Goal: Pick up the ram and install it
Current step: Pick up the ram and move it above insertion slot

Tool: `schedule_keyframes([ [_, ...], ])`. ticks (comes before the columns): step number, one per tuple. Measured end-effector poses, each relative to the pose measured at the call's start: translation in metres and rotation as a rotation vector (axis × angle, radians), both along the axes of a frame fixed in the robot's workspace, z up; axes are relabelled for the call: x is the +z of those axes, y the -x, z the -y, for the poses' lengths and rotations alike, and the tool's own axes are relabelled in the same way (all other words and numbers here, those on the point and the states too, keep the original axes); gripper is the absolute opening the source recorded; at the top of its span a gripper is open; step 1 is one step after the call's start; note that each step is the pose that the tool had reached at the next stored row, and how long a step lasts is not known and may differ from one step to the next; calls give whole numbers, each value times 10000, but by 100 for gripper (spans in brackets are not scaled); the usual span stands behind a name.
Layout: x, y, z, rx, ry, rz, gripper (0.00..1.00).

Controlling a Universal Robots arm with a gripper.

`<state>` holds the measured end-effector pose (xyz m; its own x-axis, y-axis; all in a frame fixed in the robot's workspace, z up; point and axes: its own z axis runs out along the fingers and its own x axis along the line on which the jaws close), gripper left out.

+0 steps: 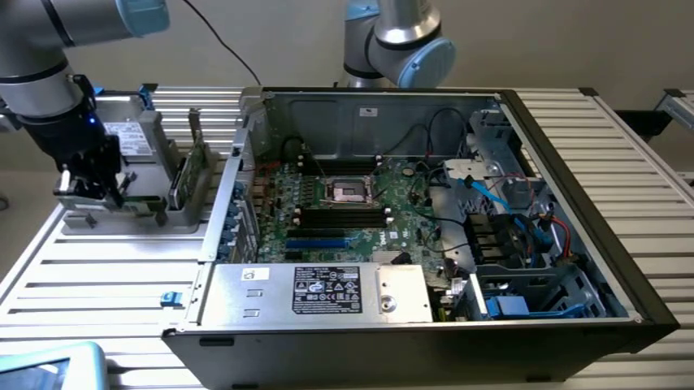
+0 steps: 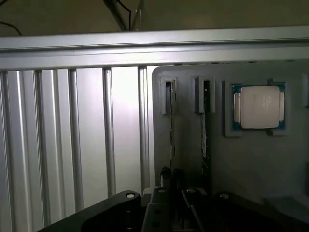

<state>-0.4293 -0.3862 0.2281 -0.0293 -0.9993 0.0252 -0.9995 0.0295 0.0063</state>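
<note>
I am looking at a robotics lab: a robot arm (image 1: 44, 89) is hanging over a ribbed aluminium surface (image 1: 97, 280), a second arm (image 1: 396, 41) is standing behind, and an opened computer case (image 1: 412, 357) is lying there.

A grey robot arm (image 1: 38, 57) with a pale blue joint cap comes in from above the pincer. Its black wrist (image 1: 74, 138) sits directly over the pincer (image 1: 96, 192), which points straight down. Seen from the wrist, two dark fingertips (image 2: 165, 174) jut forward from the pincer's black body. They are drawn close together, one on each side of the thin edge of the ram (image 2: 171, 137), pinching it between them.
</note>
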Motion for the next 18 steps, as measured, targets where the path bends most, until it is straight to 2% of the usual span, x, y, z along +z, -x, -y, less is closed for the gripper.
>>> schedule_keyframes([
  [5, 58, -1, 1, 297, -3, 3, 14],
  [7, 102, -1, 1, 412, -4, 25, 14],
  [14, 308, 5, 0, 656, -1, 147, 14],
  [18, 401, 6, 1, 771, 3, 284, 14],
])
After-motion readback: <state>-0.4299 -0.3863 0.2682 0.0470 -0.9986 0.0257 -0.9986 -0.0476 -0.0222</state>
